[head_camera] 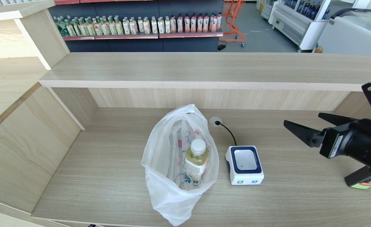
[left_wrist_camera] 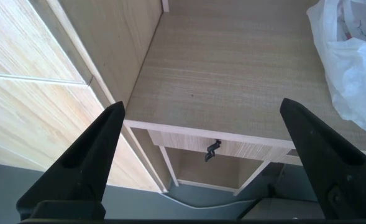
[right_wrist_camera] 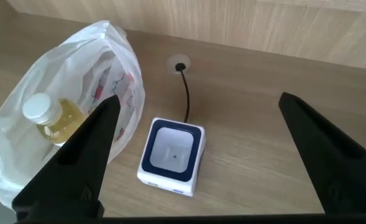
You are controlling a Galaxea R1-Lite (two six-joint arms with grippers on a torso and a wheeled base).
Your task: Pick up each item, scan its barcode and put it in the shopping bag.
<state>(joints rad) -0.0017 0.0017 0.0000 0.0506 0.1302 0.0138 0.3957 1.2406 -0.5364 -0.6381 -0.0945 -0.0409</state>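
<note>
bottle already inside the white shopping bag mid-tabletop, scanner just beside the bag, right claw spread wide and empty, left claw wide open too, holding nothing

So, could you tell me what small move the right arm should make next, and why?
Probably draw the open, empty right gripper back from the counter, as no other item is in view there: the bottle already stands in the shopping bag, beside the scanner.
</note>
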